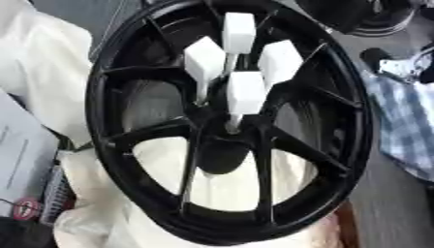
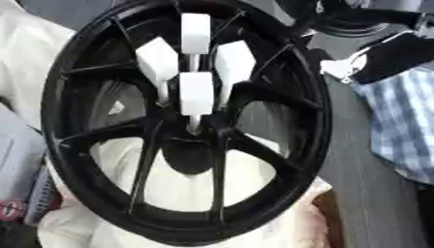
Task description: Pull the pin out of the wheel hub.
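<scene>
Black wheel hub (image 1: 229,121) bearing four white-headed pins (image 1: 245,93); only the right robot hand visible, and it is open; extraction should follow the nearest pin's axis.

At the upper right corner shows a black part, it seems the robot's right arm (image 2: 398,51), with a pale silver-white piece (image 2: 346,65) at its end. Finer details are too blurred.

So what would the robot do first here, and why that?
Probably bring a hand in toward the nearest white pin, since it sticks out closest to the camera. All four white pins are seated in the centre of the black wheel hub, and the right hand, the only one in view, is open, so nothing is gripped yet. Reaching comes before any pulling.
</scene>
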